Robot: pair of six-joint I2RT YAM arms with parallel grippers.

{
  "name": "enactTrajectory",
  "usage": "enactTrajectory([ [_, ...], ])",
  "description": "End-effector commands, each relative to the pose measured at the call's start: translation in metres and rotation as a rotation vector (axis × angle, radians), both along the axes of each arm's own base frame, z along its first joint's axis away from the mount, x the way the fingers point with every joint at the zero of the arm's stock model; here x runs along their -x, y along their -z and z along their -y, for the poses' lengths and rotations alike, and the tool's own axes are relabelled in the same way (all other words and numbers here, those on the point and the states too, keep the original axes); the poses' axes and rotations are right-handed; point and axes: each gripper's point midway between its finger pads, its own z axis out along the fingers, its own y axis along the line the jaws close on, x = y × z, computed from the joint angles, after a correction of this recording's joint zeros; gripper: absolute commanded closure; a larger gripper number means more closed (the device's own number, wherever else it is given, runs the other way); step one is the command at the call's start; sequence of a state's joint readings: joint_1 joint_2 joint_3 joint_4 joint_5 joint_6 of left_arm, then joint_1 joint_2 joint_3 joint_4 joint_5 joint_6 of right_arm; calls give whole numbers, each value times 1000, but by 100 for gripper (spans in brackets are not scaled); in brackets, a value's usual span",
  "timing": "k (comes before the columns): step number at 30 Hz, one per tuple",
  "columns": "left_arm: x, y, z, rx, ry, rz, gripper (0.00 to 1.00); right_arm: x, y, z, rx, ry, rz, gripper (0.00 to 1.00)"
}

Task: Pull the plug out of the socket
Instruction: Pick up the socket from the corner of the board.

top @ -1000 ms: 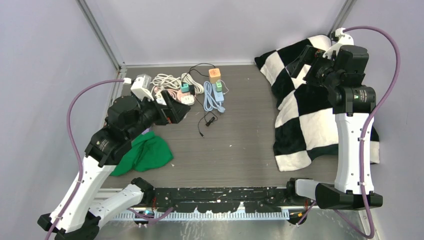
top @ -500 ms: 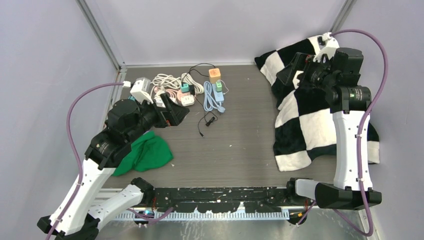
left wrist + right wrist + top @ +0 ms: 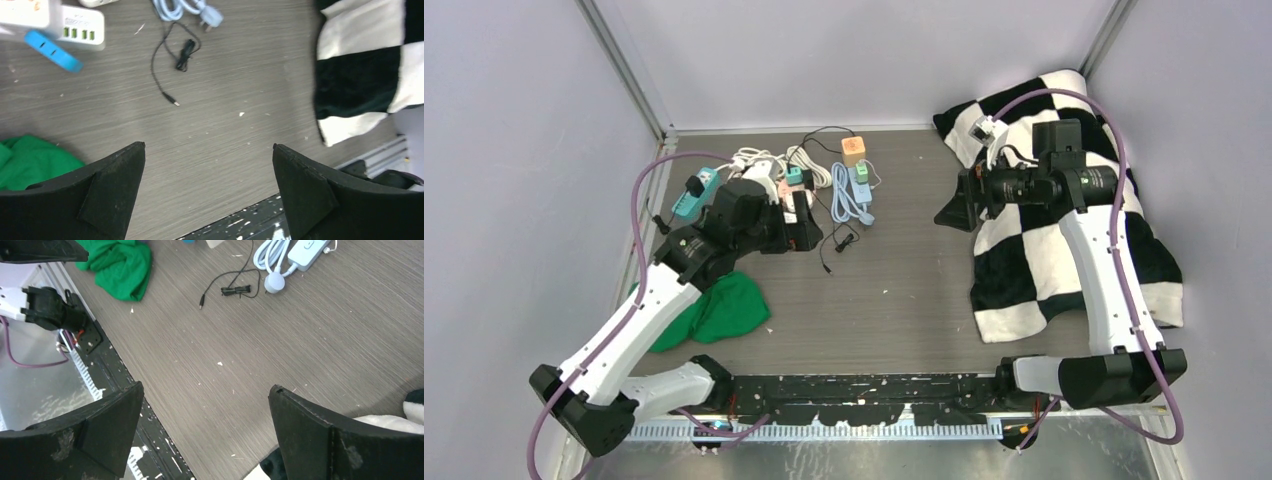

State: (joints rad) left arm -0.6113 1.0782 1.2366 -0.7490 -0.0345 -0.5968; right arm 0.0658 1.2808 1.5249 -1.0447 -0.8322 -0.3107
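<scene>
Hovering released and empty, left tool and right tool could drag the unpinned power strips at upper centre when pulling.

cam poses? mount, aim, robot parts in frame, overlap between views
Top external: above and behind the bases, looking down at the table; left arm and right arm in view.
Left wrist: on the left arm, looking down at the thin black cable and checkered blanket; the open left tool frames the bottom.
Right wrist: on the right arm, looking down toward the green cloth; the open right tool frames the bottom.
Shared: the cable and green cloth appear in all three.
</scene>
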Motion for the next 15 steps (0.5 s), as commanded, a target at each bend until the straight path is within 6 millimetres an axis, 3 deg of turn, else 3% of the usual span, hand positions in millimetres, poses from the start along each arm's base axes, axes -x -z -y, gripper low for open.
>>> enactTrajectory([
  [1,-13,6,-18,-7,-87,92,0,-6,13,4,62,-32,28,0],
  [5,-35,14,-33,173,-171,48,0,-14,22,6,77,-22,11,0],
  [9,-61,14,-71,354,-325,9,0,-21,24,7,76,2,-6,0],
  [12,-77,16,-86,365,-398,1,0,-24,29,6,67,20,-32,0],
  [15,-92,34,-100,303,-500,-70,1,-26,37,6,53,43,-64,0],
])
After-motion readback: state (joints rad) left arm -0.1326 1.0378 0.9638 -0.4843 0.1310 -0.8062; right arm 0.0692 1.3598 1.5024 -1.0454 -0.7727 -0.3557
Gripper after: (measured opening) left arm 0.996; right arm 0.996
